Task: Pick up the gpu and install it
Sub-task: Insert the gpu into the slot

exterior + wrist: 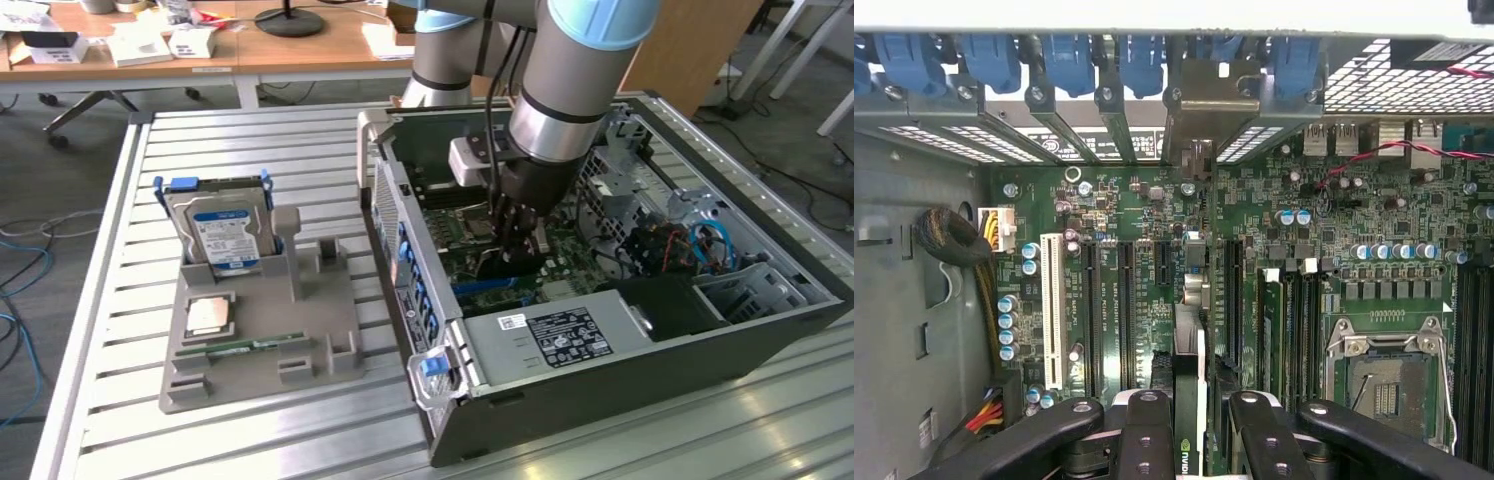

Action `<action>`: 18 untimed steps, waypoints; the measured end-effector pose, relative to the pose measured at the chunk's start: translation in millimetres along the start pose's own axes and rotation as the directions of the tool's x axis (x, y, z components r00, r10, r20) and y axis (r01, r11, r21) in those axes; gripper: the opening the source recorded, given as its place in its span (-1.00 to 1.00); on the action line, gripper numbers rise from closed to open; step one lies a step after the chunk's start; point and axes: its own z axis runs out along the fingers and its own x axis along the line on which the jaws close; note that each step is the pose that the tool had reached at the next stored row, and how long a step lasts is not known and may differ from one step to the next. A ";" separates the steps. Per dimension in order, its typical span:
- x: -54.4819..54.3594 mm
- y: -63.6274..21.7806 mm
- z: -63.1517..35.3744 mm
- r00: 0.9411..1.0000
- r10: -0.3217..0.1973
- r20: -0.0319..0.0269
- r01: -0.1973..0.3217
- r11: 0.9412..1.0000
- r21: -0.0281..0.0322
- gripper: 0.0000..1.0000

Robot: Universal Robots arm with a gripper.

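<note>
Exterior view: the arm (574, 90) reaches down into the open case (747, 330), which lies on the slatted desk (240, 140). The gripper (514, 238) is low inside the case, over the green board (567, 262). A dark card, the gpu (497, 264), shows just under it, close to the board. Whether the card touches the board cannot be told from here. The power supply (574, 338) sits at the near end of the case. To the exterior view's left of the case, a grey holder (274, 350) stands on the desk. It carries an upright hard drive (220, 235) with a blue label, a square chip (211, 316) and a memory stick (247, 347) standing on its long edge.

Wrist view: the gripper (1196, 400) is partly closed, its two black fingers (1146, 425) pressed against either face of the gpu (1192, 300). The card is seen edge-on, with a green logo between the fingers. It runs away from the camera over the board (1334, 200), in line with the long black slots. Its metal bracket (1204, 100) is at the case's rear wall, among the blue latches (1069, 60). Whether the card is seated in a slot cannot be told. A white slot (1052, 310) lies well to one side of it and the CPU socket (1379, 375) to the other.
</note>
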 end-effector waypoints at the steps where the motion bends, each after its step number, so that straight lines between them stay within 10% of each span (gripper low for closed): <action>1: 0.0 0.1 0.0 1.000 0.000 0.000 0.000 1.000 0.000 -0.47; 18: -1.4 1.1 1.4 1.000 -0.011 0.000 0.011 1.000 0.004 -0.47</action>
